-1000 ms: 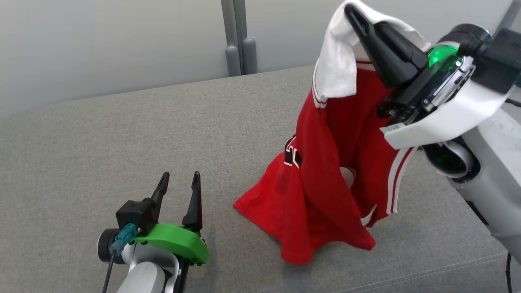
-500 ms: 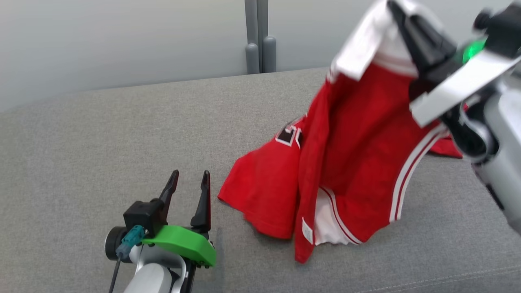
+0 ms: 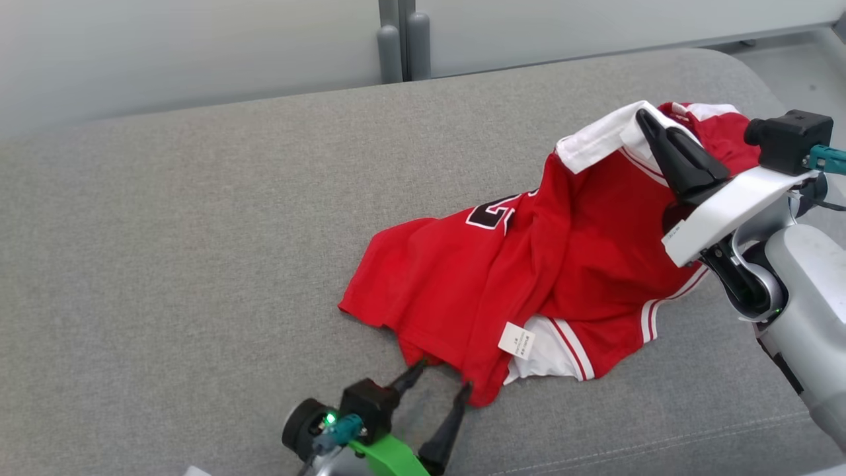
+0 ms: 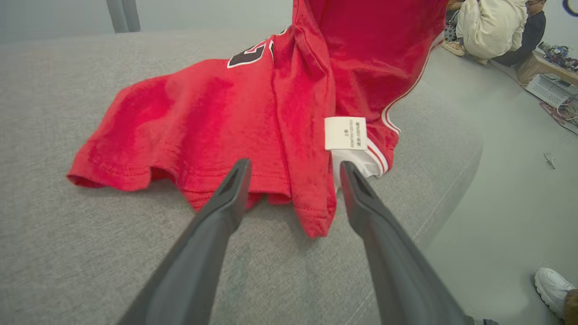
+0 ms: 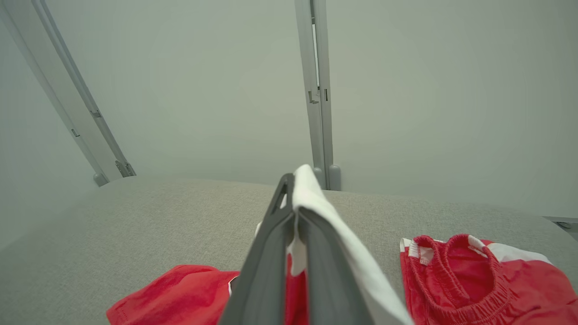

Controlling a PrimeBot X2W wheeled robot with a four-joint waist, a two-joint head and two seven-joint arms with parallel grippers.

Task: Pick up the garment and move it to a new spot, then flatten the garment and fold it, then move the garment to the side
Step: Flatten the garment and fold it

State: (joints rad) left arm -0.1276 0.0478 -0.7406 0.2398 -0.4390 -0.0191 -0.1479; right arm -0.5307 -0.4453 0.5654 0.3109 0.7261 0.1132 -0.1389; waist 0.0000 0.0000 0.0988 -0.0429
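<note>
A garment [image 3: 502, 277] lies on a couch [image 3: 198, 231], spread from the middle toward the right end, its hem near the front edge. The left gripper [image 3: 443, 378] sits at the front edge, its spread fingers either side of the hem's nearest fold. The right gripper [image 3: 642, 118], near the right end, pinches the garment's far part, raised above the couch. A post [image 3: 398, 39] stands behind the back edge.

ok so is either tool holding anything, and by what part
The right tool is shut on the white edge of the red jersey; the left tool is open, holding nothing.
</note>
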